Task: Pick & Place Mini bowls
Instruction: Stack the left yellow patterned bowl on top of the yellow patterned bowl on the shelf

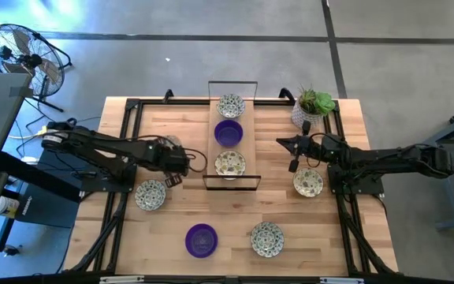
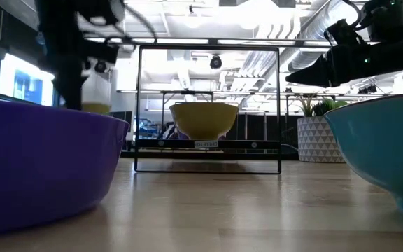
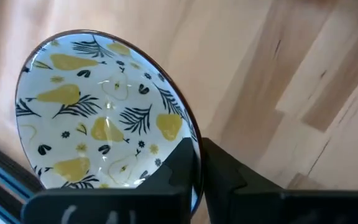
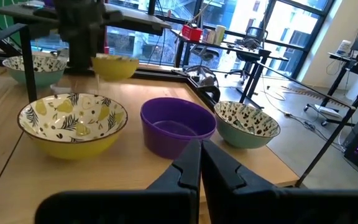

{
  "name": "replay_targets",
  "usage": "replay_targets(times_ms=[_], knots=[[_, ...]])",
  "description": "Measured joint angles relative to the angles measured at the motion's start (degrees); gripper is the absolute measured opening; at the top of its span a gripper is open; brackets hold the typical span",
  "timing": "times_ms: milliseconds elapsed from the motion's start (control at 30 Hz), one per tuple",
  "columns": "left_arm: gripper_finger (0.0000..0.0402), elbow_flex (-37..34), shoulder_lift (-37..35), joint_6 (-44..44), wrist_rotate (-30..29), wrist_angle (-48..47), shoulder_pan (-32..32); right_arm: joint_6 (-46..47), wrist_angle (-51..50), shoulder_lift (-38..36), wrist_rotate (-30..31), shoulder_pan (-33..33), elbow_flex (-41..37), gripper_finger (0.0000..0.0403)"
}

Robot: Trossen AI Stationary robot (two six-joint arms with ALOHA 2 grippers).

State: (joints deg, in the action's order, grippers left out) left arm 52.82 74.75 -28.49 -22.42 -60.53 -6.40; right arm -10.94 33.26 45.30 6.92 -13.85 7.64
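My left gripper (image 3: 199, 163) is shut on a cream bowl with a yellow pear and dark leaf pattern (image 3: 104, 112). It hovers just left of the wire tray (image 1: 211, 150), where the arm mostly hides the bowl (image 1: 169, 143). The tray holds a patterned bowl (image 1: 231, 105), a purple one (image 1: 228, 132) and another patterned one (image 1: 230, 163). My right gripper (image 1: 293, 151) is shut and holds nothing, hovering right of the tray. Resting on the table on their bases are patterned bowls (image 1: 150, 194), (image 1: 267, 238), (image 1: 308, 182) and a purple bowl (image 1: 201, 240). My left gripper pinches the pear-patterned bowl by its rim (image 3: 190, 138), with one finger (image 3: 178, 165) inside the bowl and the other (image 3: 225, 169) outside. The fingers come from above, pointing down. The bowl (image 4: 114, 65) is lifted clear of the table and sits roughly upright beside the fingers.
A white pot with a green plant (image 1: 314, 106) stands at the table's far right corner, close behind my right arm. The tray's upright wire frames (image 1: 232, 82) rise at its far and near ends. A fan (image 1: 22, 55) stands off the table to the left.
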Motion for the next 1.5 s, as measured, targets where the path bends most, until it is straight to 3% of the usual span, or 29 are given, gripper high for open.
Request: replay_targets(times_ms=[167, 500, 900, 1367, 1500], knots=[[0.0009, 6.78, -1.38, 8.79, -0.86, -1.54, 0.01, 0.0, 0.02, 0.0, -0.01, 0.02, 0.0, 0.0001], [0.0006, 21.49, -1.19, 34.4, -1.22, 0.44, 0.03, 0.0, 0.02, 0.0, -0.02, 0.01, 0.0, 0.0001], [0.0005, 30.51, 11.8, 60.37, 2.52, 6.07, 0.88, 0.18, 0.25, 0.04, -0.02, 0.02, 0.0, 0.0002], [0.0004, 35.41, 16.4, 73.22, 18.9, 8.65, 6.29, 0.02, -0.08, 0.07, -0.04, 0.0, 0.0, 0.0002], [0.0004, 35.41, 16.45, 74.49, 20.55, 8.47, 6.53, 0.02, -0.16, 0.09, -0.04, 0.0, 0.0, 0.0001]])
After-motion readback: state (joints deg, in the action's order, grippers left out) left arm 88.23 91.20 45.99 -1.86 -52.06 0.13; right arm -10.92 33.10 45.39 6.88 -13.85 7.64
